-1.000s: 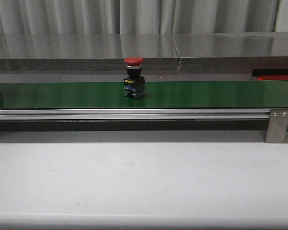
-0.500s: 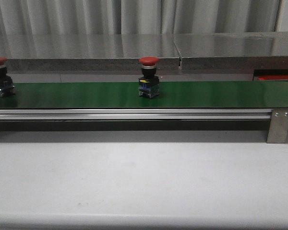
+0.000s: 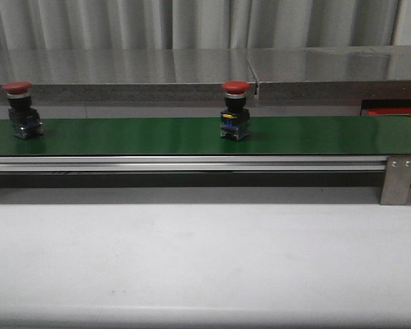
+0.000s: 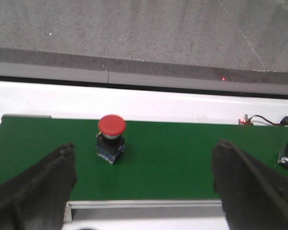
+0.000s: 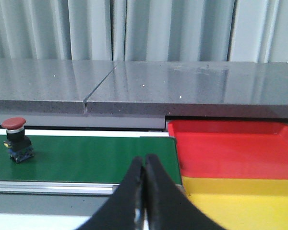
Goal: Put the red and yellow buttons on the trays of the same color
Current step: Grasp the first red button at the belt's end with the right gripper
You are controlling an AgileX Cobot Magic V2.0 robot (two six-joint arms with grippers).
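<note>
Two red buttons with domed caps on black bases stand upright on the green belt (image 3: 123, 136): one near the middle (image 3: 235, 113), one at the far left (image 3: 18, 113). In the left wrist view the left button (image 4: 111, 139) stands beyond and between the fingers of my left gripper (image 4: 144, 167), which is open and holds nothing. My right gripper (image 5: 144, 165) is shut and empty over the belt's end, with a red button (image 5: 16, 139) far off to its side. The red tray (image 5: 230, 148) and the yellow tray (image 5: 240, 201) lie beside the belt's end. No yellow button is in view.
A grey stone ledge (image 3: 192, 75) runs behind the belt, with curtains beyond it. The belt's aluminium rail (image 3: 192, 163) and end bracket (image 3: 397, 178) face the white table (image 3: 205, 253). A sliver of the red tray (image 3: 396, 112) shows at the far right.
The middle button has ridden the belt to the right. A second red button has come in from the left edge and also moved right. Only a bit of one gripper appears in the earlier frames.
</note>
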